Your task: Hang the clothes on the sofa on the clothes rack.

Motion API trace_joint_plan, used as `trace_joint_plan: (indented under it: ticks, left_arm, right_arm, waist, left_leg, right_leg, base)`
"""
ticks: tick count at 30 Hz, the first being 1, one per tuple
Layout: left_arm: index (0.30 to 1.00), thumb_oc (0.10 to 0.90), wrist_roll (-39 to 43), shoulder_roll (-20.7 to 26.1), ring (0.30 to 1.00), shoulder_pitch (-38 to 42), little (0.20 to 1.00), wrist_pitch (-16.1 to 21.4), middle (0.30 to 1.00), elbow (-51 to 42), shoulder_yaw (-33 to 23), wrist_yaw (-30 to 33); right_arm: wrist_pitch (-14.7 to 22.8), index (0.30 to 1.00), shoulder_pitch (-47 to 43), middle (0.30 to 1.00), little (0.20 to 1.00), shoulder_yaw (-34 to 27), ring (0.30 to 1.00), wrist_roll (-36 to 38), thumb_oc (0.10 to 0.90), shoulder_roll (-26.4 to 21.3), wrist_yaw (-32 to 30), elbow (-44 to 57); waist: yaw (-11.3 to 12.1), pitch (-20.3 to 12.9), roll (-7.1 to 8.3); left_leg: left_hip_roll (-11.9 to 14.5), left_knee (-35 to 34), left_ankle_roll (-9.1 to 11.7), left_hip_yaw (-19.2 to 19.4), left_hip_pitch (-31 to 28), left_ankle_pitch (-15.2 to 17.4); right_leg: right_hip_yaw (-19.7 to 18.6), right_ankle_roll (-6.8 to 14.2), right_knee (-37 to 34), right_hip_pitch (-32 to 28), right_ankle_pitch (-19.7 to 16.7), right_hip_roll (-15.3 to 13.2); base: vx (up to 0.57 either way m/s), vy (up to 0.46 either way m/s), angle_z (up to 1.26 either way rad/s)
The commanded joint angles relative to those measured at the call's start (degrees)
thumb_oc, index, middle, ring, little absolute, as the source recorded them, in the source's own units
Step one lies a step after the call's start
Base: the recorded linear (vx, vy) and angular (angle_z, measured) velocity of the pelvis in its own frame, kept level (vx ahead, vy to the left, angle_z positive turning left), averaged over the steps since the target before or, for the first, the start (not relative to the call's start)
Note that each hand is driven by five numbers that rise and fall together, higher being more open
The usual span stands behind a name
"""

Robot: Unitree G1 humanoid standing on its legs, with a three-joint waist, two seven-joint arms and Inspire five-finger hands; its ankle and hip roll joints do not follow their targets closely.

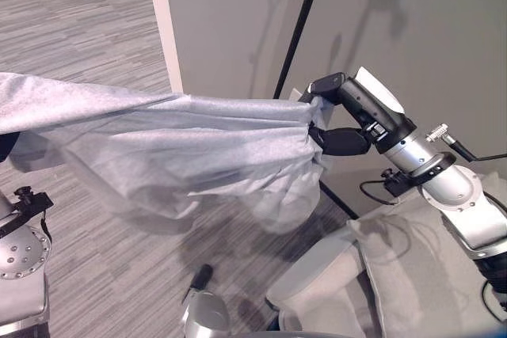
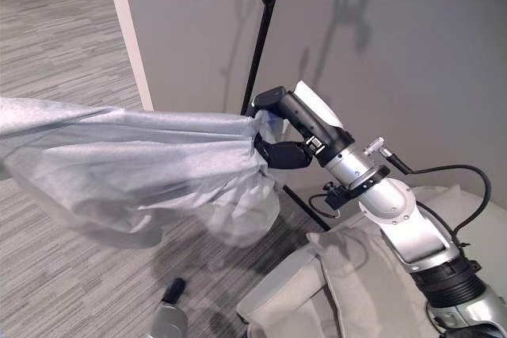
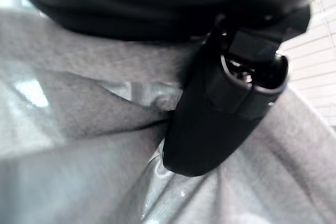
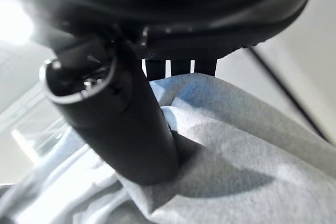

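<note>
Across mid-frame: pale grey-blue cloth garment (image 1: pixel 182 148) stretched sideways | right robot hand (image 1: pixel 342 120) pinching one end | left robot hand (image 3: pixel 220 114) clamping other | black rack pole (image 1: pixel 297 25) nearer right.

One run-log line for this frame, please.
phase: carrying | object: light grey-blue cloth garment stretched between hands | right hand: pinching it | left hand: pinching it | black rack pole: behind, bare

A plain living-room-like space, perhaps a staged one: grey striped carpet (image 1: pixel 95 21), bare grey wall (image 2: pixel 412 53), a pale sofa (image 1: pixel 412 275) and a black rack pole (image 1: pixel 297 29).
</note>
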State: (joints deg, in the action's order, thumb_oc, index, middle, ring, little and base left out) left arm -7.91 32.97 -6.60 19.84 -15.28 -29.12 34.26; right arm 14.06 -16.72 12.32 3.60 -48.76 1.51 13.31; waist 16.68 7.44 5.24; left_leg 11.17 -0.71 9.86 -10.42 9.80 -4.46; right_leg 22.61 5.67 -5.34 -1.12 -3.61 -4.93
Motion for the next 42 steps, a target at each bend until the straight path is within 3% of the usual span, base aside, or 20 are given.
trace_joint_plan:
  ticks: [1,2,4,7,10,13,15,17,19,21,22,25,26,27,30,32,35,37,38,42]
  left_arm:
    - [0.3,0.4,-3.0,7.2,0.3,5.6,0.3,1.9,0.3,0.9,-3.1,6.0]
    - [0.3,0.4,-3.1,7.3,0.3,5.6,0.3,1.9,0.3,1.1,-3.0,6.1]
    - [0.3,0.4,-4.4,7.0,0.3,7.6,0.3,1.0,0.3,2.5,-1.3,8.7]
    - [0.3,0.4,-5.2,3.9,0.3,9.4,0.3,0.5,0.3,2.1,1.8,9.3]
    - [0.3,0.4,-4.7,2.2,0.3,11.2,0.3,-0.2,0.3,2.3,7.4,8.6]
    - [0.3,0.4,-5.1,2.6,0.3,11.8,0.3,-1.2,0.3,2.2,10.1,7.8]
    - [0.3,0.4,-5.1,1.0,0.3,11.1,0.3,-1.9,0.3,1.3,13.4,6.1]
    - [0.3,0.4,-5.6,-1.2,0.3,8.2,0.3,-1.7,0.3,-0.5,15.1,3.3]
    - [0.3,0.4,-5.6,-1.4,0.3,8.0,0.3,-1.8,0.3,-0.7,15.1,3.2]
    - [0.3,0.4,-5.8,-2.0,0.3,6.1,0.3,-1.4,0.3,-0.5,17.6,0.8]
    - [0.3,0.4,-5.8,-2.1,0.3,6.1,0.3,-1.4,0.3,-0.6,17.6,0.8]
    - [0.3,0.4,-5.9,-2.5,0.3,5.1,0.3,-1.7,0.3,0.0,18.2,0.0]
    - [0.3,0.4,-5.8,-2.7,0.3,6.1,0.3,-1.7,0.3,0.9,18.3,0.3]
    - [0.3,0.4,-5.9,-2.7,0.3,6.6,0.3,-1.8,0.3,1.2,18.8,0.3]
    - [0.3,0.4,-8.1,-2.3,0.3,9.3,0.3,-1.8,0.3,2.9,20.2,0.6]
    - [0.3,0.4,-9.2,-2.0,0.3,9.2,0.3,-1.9,0.3,3.1,20.0,0.2]
    - [0.3,0.4,-7.8,-2.4,0.3,7.7,0.3,-1.7,0.3,2.5,18.6,0.2]
    - [0.3,0.4,-7.2,-2.8,0.3,7.2,0.3,-1.2,0.3,2.3,18.0,0.4]
    - [0.3,0.4,-6.4,-3.0,0.3,7.7,0.3,-0.8,0.3,2.3,18.1,0.6]
    - [0.3,0.4,-5.8,-3.8,0.3,7.6,0.3,-0.7,0.3,3.0,17.3,1.7]
  right_arm:
    - [3.1,0.3,-5.2,0.3,0.3,-7.9,0.3,-8.5,0.4,6.6,-14.4,2.2]
    - [3.1,0.3,-5.1,0.3,0.3,-8.0,0.3,-8.7,0.4,6.7,-14.4,2.3]
    - [0.9,0.3,-3.4,0.3,0.3,-9.2,0.3,-12.3,0.4,12.6,-19.0,3.1]
    - [-2.2,0.3,2.5,0.3,0.3,-14.3,0.3,-19.2,0.4,15.8,-23.8,5.0]
    - [-8.5,0.3,8.8,0.3,0.3,-19.5,0.3,-31.8,0.4,19.4,-30.3,6.6]
    - [-11.9,0.3,8.8,0.3,0.3,-20.8,0.3,-33.0,0.4,22.2,-34.0,5.3]
    - [-17.6,0.3,7.9,0.3,0.3,-22.8,0.3,-37.1,0.4,24.9,-38.3,4.5]
    - [-20.3,0.3,9.3,0.3,0.3,-26.0,0.3,-41.1,0.4,25.0,-39.2,6.0]
    - [-20.5,0.3,9.6,0.3,0.3,-26.2,0.3,-41.3,0.4,25.0,-39.0,6.4]
    - [-20.2,0.3,10.8,0.3,0.3,-27.6,0.3,-43.3,0.4,24.5,-39.1,7.1]
    - [-20.1,0.3,10.9,0.3,0.3,-27.6,0.3,-43.3,0.4,24.5,-39.1,7.2]
    - [-18.6,0.3,11.2,0.3,0.3,-27.4,0.3,-42.4,0.4,24.7,-39.5,7.6]
    - [-17.1,0.3,11.0,0.3,0.3,-26.8,0.3,-40.8,0.4,24.8,-40.2,7.2]
    - [-16.5,0.3,11.0,0.3,0.3,-26.3,0.3,-40.2,0.4,24.8,-40.6,7.2]
    - [-14.3,0.3,11.7,0.3,0.3,-25.2,0.3,-38.5,0.4,24.1,-40.6,6.7]
    - [-13.1,0.3,12.8,0.3,0.3,-25.2,0.3,-37.5,0.4,23.5,-39.6,6.8]
    - [-11.6,0.3,13.0,0.3,0.3,-23.5,0.3,-35.8,0.4,22.9,-37.7,7.0]
    - [-10.4,0.3,12.7,0.3,0.3,-23.0,0.3,-35.0,0.4,21.8,-37.1,6.8]
    - [-10.3,0.3,12.1,0.3,0.3,-23.0,0.3,-34.5,0.4,21.2,-37.0,6.5]
    - [-10.1,0.3,9.8,0.3,0.3,-22.1,0.3,-33.8,0.4,19.7,-37.3,5.3]
  waist:
    - [0.0,-1.4,1.56]
    - [0.0,-1.4,1.61]
    - [-1.8,-1.8,0.14]
    - [-4.5,-4.5,-1.95]
    - [-5.2,-6.2,-0.34]
    - [-5.8,-6.3,0.26]
    - [-6.4,-5.1,0.77]
    - [-7.4,-4.2,0.2]
    - [-7.4,-4.0,0.27]
    - [-9.1,-3.5,-0.64]
    - [-9.0,-3.5,-0.68]
    - [-10.0,-2.6,-1.14]
    - [-11.2,-1.8,-1.21]
    - [-11.7,-1.4,-1.11]
    - [-12.8,-1.7,-1.01]
    - [-13.0,-2.8,-0.45]
    - [-12.4,-4.8,-1.2]
    - [-11.7,-4.3,-1.61]
    - [-11.0,-2.5,-1.29]
    - [-9.2,-1.0,-1.53]
  left_leg:
    - [8.9,-1.5,1.2,0.6,-2.6,-0.7]
    - [9.1,-1.8,1.3,0.6,-2.8,-0.9]
    - [10.7,-4.3,2.0,0.1,-2.4,-2.2]
    - [8.7,-4.3,2.4,1.3,-4.2,0.3]
    - [1.5,-4.2,-1.0,1.4,-6.7,3.6]
    - [-1.8,-4.3,-3.1,2.8,-9.5,5.9]
    - [-7.3,-4.3,-6.7,5.4,-13.9,7.4]
    - [-9.7,-4.3,-9.3,7.0,-17.8,9.5]
    - [-10.0,-4.3,-9.4,6.9,-17.8,9.1]
    - [-11.3,-4.3,-11.4,7.6,-20.0,9.9]
    - [-11.3,-4.3,-11.4,7.8,-19.9,9.6]
    - [-12.7,-4.3,-12.6,8.5,-21.8,9.2]
    - [-13.7,-4.3,-12.8,7.7,-22.6,8.7]
    - [-14.2,-4.3,-12.9,7.4,-22.9,8.7]
    - [-14.7,-4.3,-12.7,5.8,-23.2,9.6]
    - [-14.9,-4.3,-12.6,5.4,-23.5,9.9]
    - [-13.6,-1.9,-11.8,7.1,-24.0,11.6]
    - [-13.1,9.4,-9.4,9.1,-19.1,13.4]
    - [-13.0,22.1,-6.0,9.4,-12.1,9.4]
    - [-11.9,34.8,-4.3,9.0,-2.6,6.1]
  right_leg:
    - [-2.7,5.1,0.3,-3.6,1.3,-4.7]
    - [-2.7,5.0,0.3,-3.6,1.3,-4.6]
    - [-4.2,6.0,0.4,-3.7,1.3,-6.7]
    - [-3.6,7.5,0.7,-4.1,-0.1,-10.8]
    - [-2.5,8.9,3.5,-4.7,-3.6,-17.6]
    - [-2.8,9.0,6.9,-4.2,-5.9,-20.4]
    - [-1.7,8.9,13.0,-2.7,-13.0,-26.4]
    - [1.8,7.9,20.2,-2.6,-12.3,-27.3]
    - [1.9,7.7,20.4,-2.6,-12.4,-27.7]
    - [0.5,6.4,23.8,0.4,-7.1,-20.4]
    - [0.5,6.0,23.7,0.6,-7.3,-20.3]
    - [0.1,4.9,24.0,6.0,-4.4,-11.3]
    - [-2.1,4.5,23.0,10.1,-5.2,-6.3]
    - [-2.7,4.4,22.4,11.5,-5.7,-4.9]
    - [-5.6,3.3,18.0,11.1,-4.0,-1.5]
    - [-6.3,2.2,14.4,9.0,-3.8,-0.5]
    - [-5.5,1.9,10.2,5.2,-2.9,-0.4]
    - [-5.3,0.9,6.1,0.6,-2.3,0.2]
    - [-5.7,0.0,4.7,-0.9,-2.8,-0.3]
    - [-6.3,-1.8,2.3,-3.0,-1.5,0.4]
  base:
    - [0.03,0.233,-0.1]
    - [0.01,0.428,-0.1]
    - [0.01,0.55,0.0]
    - [0.07,0.617,0.11]
    - [0.1,0.582,0.37]
    - [0.08,0.368,0.32]
    - [0.05,0.681,-0.1]
    - [0.09,0.547,-0.37]
    - [0.02,0.201,-0.11]
    - [0.06,0.315,0.03]
    - [0.08,0.278,-0.15]
    - [0.04,0.209,-0.16]
    - [0.02,0.214,-0.23]
    - [0.01,0.148,-0.1]
    - [0.09,0.067,0.13]
    - [0.14,-0.013,0.66]
    - [0.15,-0.012,0.34]
    - [0.0,-0.038,0.1]
    - [-0.09,-0.023,-0.02]
    - [-0.06,0.059,-0.01]
